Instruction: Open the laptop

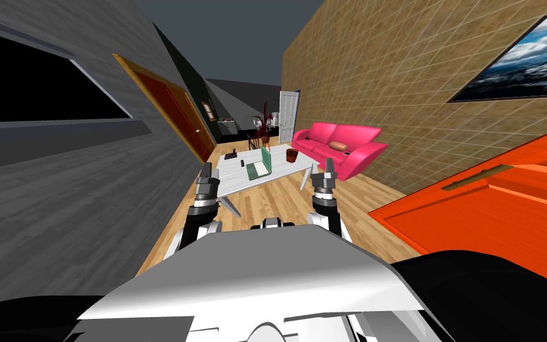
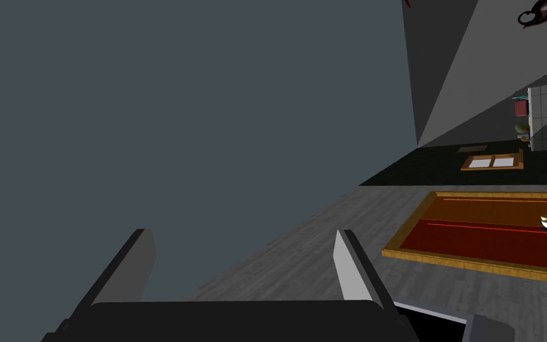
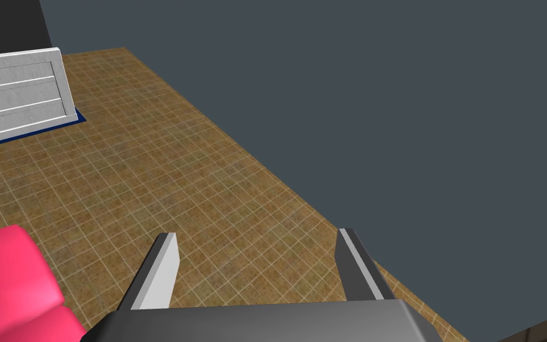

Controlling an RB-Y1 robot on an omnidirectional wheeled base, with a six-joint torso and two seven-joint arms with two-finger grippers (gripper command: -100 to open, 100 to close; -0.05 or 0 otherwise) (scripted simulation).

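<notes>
A green laptop sits on a white table ahead of me, its lid raised about upright. My left gripper hangs at the table's near left corner and is held upward, open with nothing between its fingers. My right gripper is held up beside the table's near right end, also open and empty, with its fingers wide apart. Both grippers stand well short of the laptop.
On the table are a dark brown pot, a small dark object and a flat dark item. A pink sofa stands right of the table. An orange door is close on my right, a grey wall on my left.
</notes>
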